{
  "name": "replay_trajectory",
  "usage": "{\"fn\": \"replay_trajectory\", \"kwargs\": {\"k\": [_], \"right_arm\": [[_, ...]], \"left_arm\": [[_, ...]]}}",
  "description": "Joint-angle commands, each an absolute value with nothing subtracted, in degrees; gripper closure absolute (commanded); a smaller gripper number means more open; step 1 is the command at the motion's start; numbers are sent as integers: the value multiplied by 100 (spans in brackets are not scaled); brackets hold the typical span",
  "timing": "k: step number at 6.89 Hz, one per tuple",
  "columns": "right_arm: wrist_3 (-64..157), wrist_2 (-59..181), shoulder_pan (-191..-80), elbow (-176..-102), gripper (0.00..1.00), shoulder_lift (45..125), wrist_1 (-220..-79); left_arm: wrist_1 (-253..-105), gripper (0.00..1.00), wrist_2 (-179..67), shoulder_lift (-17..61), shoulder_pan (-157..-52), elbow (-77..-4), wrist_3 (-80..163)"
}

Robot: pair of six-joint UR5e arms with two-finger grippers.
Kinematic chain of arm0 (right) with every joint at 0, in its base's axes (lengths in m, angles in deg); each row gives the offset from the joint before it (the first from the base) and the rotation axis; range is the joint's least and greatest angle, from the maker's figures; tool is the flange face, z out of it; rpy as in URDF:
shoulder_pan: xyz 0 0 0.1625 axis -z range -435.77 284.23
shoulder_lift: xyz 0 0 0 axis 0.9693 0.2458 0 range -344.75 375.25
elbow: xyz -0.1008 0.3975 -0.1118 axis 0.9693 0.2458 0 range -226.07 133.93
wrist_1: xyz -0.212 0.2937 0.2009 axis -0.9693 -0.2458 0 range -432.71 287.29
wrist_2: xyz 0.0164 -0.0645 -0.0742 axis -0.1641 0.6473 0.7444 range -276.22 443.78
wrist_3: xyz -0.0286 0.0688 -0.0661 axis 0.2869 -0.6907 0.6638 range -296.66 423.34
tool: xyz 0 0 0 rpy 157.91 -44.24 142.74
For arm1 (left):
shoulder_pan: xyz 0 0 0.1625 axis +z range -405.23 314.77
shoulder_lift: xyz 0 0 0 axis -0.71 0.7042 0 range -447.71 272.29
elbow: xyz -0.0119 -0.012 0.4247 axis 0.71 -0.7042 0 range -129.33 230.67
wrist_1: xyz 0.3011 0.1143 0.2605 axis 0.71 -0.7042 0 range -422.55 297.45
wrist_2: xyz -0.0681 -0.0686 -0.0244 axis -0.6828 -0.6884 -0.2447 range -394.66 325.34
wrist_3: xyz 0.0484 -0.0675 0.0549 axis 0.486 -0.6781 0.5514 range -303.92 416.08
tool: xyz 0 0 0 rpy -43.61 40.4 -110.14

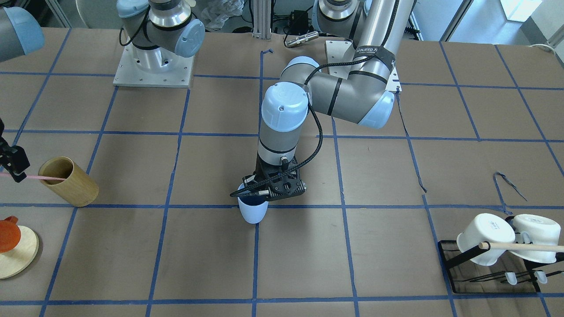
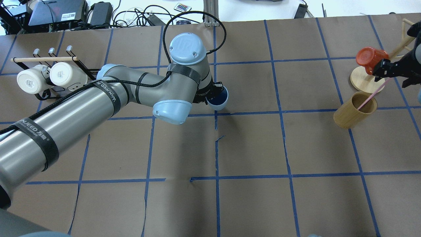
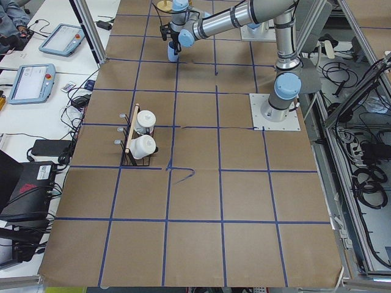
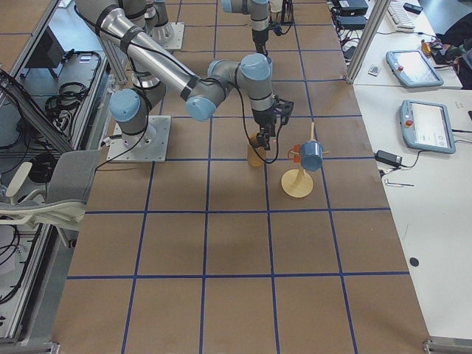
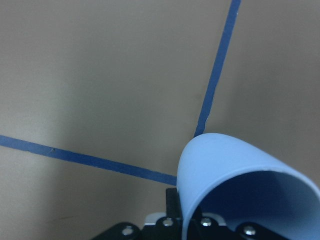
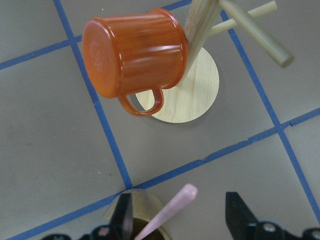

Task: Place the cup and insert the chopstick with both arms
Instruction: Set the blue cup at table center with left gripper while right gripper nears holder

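My left gripper (image 1: pixel 257 193) is shut on the rim of the light-blue cup (image 1: pixel 252 214), low over a crossing of blue tape near the table's middle. The cup also shows in the overhead view (image 2: pixel 219 99) and fills the lower right of the left wrist view (image 5: pixel 220 165), a little tilted. I cannot tell whether it touches the table. My right gripper (image 2: pixel 387 73) is at the table's right end, open, one finger on each side of a pale pink chopstick (image 6: pixel 170 211). The chopstick (image 2: pixel 370 97) leans in a tan bamboo cylinder (image 2: pixel 352 117).
An orange mug (image 6: pixel 135 50) hangs on a wooden peg stand (image 2: pixel 361 82) just beyond the bamboo cylinder. A black rack (image 1: pixel 458 255) with two white mugs (image 2: pixel 49 77) and a wooden dowel stands at the table's left end.
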State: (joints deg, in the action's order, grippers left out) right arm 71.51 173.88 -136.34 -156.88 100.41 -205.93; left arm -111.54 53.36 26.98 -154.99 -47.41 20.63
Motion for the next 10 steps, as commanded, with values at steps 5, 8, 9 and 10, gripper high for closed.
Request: {"fn": "replay_trajectory", "kwargs": {"k": [5, 8, 9, 10], "right_arm": [[7142, 17246, -13633, -15655, 56, 10015, -20701], [7151, 17246, -13633, -15646, 84, 10015, -20701], [7143, 17246, -13633, -15637, 90, 10024, -20683], [7143, 17246, -13633, -15628, 93, 10024, -20683]], "left_arm": [[-11370, 12, 5350, 2716, -15501, -4733, 2197], [-12006, 0, 5288, 2287, -15229, -4060, 2554], [-12603, 0, 5314, 2164, -15081, -3630, 3115], [-12827, 0, 5315, 1980, -14783, -3425, 3929]]}}
